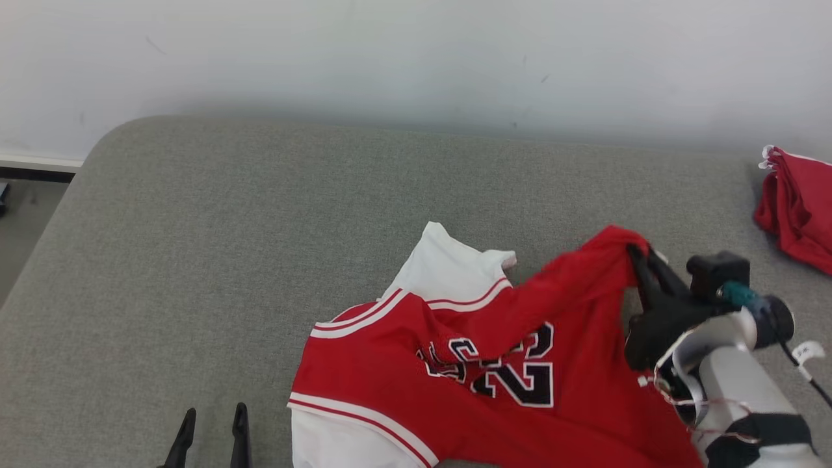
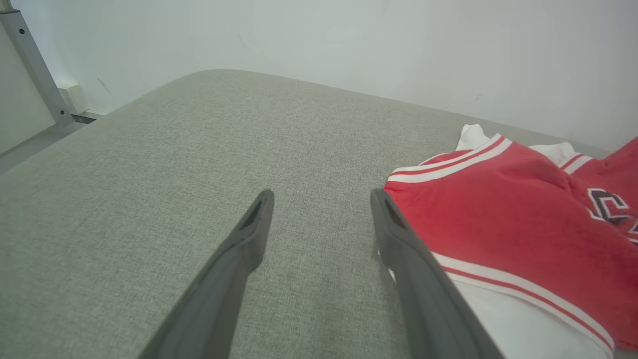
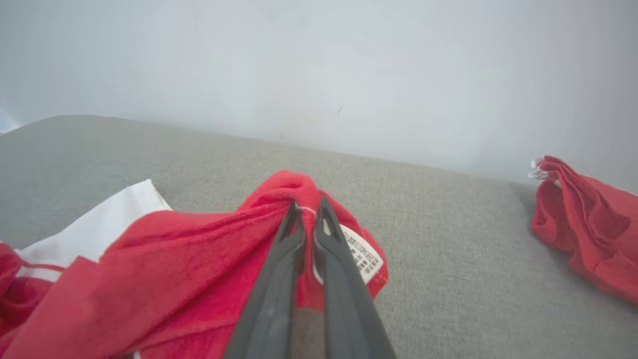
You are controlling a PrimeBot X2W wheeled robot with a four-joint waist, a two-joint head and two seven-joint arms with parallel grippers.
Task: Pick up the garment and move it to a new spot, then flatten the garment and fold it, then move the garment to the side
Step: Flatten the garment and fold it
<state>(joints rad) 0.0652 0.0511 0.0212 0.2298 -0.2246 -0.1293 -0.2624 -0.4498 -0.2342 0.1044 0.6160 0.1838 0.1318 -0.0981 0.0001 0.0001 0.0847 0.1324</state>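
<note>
A red and white jersey (image 1: 494, 364) with dark numbers lies crumpled on the grey padded surface (image 1: 260, 247), at the front right. My right gripper (image 1: 640, 255) is shut on a bunched red edge of the jersey (image 3: 209, 259), lifting it a little; a white label (image 3: 364, 254) shows beside the fingers. My left gripper (image 1: 211, 419) stands open at the lower left, just left of the garment's striped hem (image 2: 448, 167), with nothing between its fingers (image 2: 254, 219).
A second red garment (image 1: 796, 208) lies bunched at the far right edge of the surface, also in the right wrist view (image 3: 583, 224). A pale wall (image 1: 416, 58) runs behind. The surface's left edge drops to the floor (image 1: 26, 214).
</note>
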